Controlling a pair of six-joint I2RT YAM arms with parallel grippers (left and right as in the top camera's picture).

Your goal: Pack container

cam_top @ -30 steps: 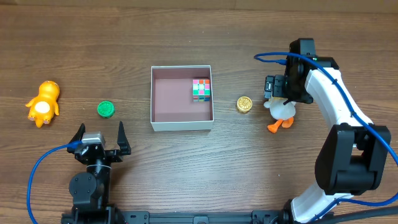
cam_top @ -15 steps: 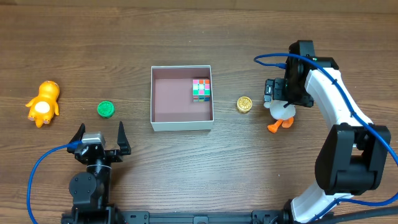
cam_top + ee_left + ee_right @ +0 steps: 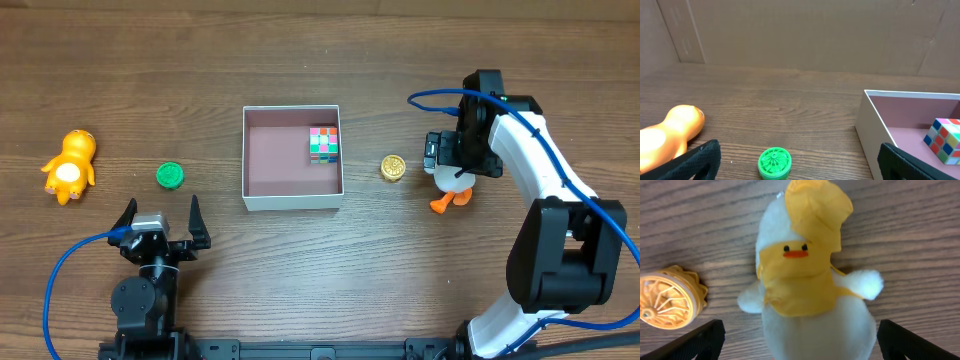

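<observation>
The container (image 3: 291, 201) is a square white-walled box with a pinkish floor at mid-table; a colourful cube (image 3: 323, 144) lies in its far right corner. The container (image 3: 875, 125) and cube (image 3: 943, 140) also show in the left wrist view. A white plush duck with yellow scarf (image 3: 452, 185) lies right of the box. My right gripper (image 3: 799, 342) is open, straddling the duck (image 3: 810, 280) without touching it. A yellow wheel (image 3: 392, 168) lies between box and duck. My left gripper (image 3: 160, 222) is open and empty near the front left.
A green wheel (image 3: 170, 176) and an orange plush toy (image 3: 69, 166) lie left of the box; both show in the left wrist view, wheel (image 3: 774, 163) and toy (image 3: 670, 135). The yellow wheel (image 3: 670, 297) lies beside the duck. Blue cables trail from both arms.
My right gripper has lowered slightly over the duck, a little toward the front. The left arm and all objects have not moved.
</observation>
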